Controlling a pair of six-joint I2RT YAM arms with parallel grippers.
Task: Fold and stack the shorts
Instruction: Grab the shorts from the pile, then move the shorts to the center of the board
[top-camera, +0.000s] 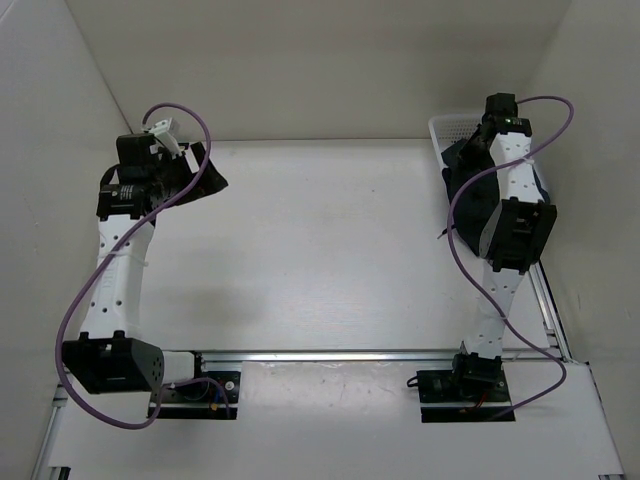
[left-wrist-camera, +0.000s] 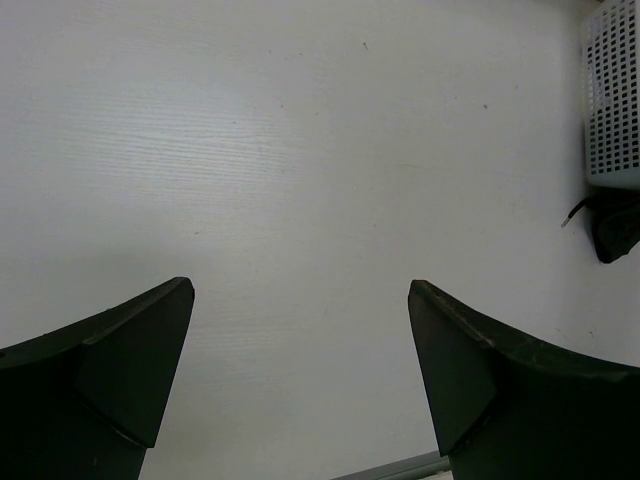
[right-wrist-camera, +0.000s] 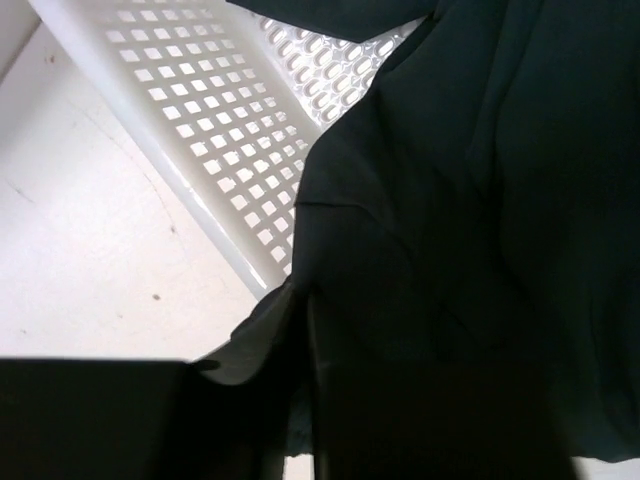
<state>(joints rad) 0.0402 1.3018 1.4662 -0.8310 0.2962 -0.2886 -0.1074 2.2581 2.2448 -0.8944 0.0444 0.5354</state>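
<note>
Dark navy soft cloth shorts are lying bunched in a white perforated plastic basket at the far right corner of the white table, with 1 fold spilling over the basket's wall. The right gripper is sitting right against that cloth. Its black fingers are blending with the dark fabric, but the jaws are gripping it. The left gripper is hovering over bare table at the far left, its 2 fingers spread wide and holding nothing.
</note>
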